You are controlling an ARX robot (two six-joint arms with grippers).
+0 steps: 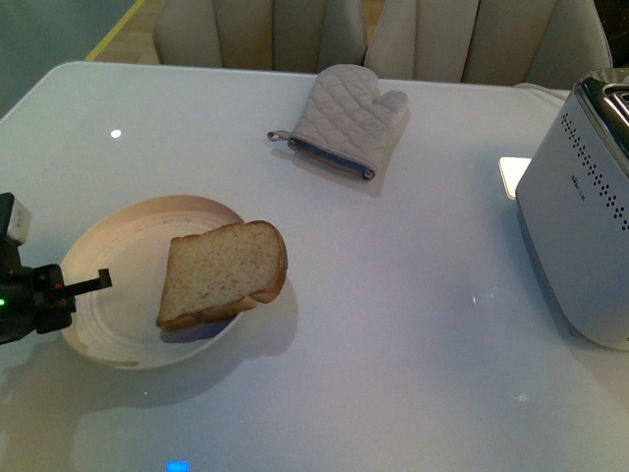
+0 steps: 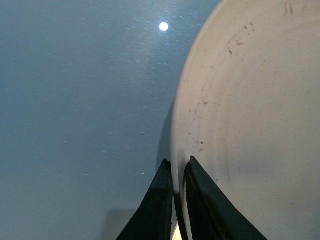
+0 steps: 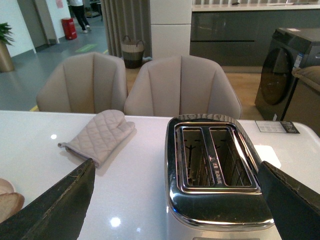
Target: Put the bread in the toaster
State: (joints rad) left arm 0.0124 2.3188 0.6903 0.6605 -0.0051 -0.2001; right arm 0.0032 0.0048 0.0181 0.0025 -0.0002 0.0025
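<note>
A slice of speckled bread (image 1: 224,272) with a brown crust lies on the right side of a cream plate (image 1: 118,305), hanging over its rim. My left gripper (image 1: 84,287) is shut on the plate's left rim; in the left wrist view its black fingers (image 2: 161,200) pinch the rim (image 2: 176,150). The silver-white toaster (image 1: 585,226) stands at the table's right edge. In the right wrist view my right gripper (image 3: 175,200) is open above and before the toaster (image 3: 215,170), whose two slots are empty. The bread's edge (image 3: 9,205) shows there too.
A grey quilted oven mitt (image 1: 346,120) lies at the back of the white table, also in the right wrist view (image 3: 97,136). Two beige chairs (image 3: 135,85) stand behind the table. A bright light reflection (image 1: 513,172) lies beside the toaster.
</note>
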